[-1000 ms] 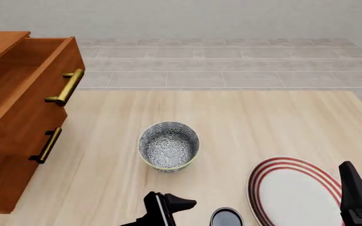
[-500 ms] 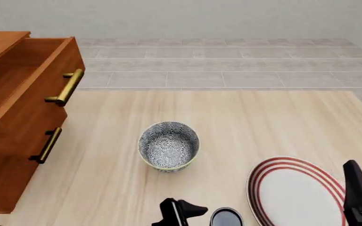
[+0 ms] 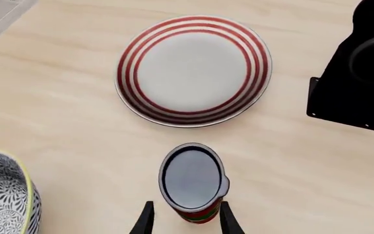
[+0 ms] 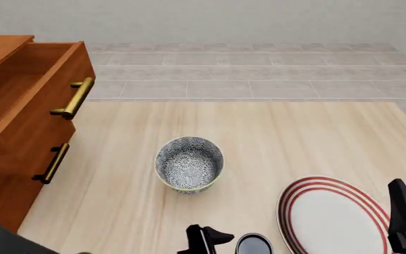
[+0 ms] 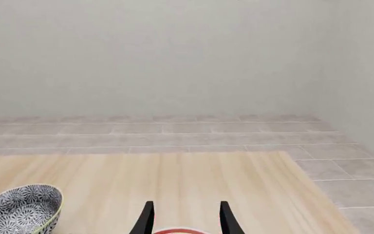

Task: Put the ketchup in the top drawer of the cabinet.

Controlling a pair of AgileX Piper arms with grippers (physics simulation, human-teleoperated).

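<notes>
Ketchup (image 4: 253,245) sits at bottom edge of front frame, cut off, only its dark top showing, between the spread tips of the left claw (image 3: 183,219), not touching; right claw (image 5: 183,217) also apart, mostly cropped lower right.

Your front view looks forward and down over the table (image 4: 295,132) from the arms' side, the cabinet (image 4: 9,143) at frame left. Your left wrist camera stares steeply down, close above the ketchup; the right one faces level toward the far wall. All three share the patterned bowl (image 4: 188,163).
</notes>
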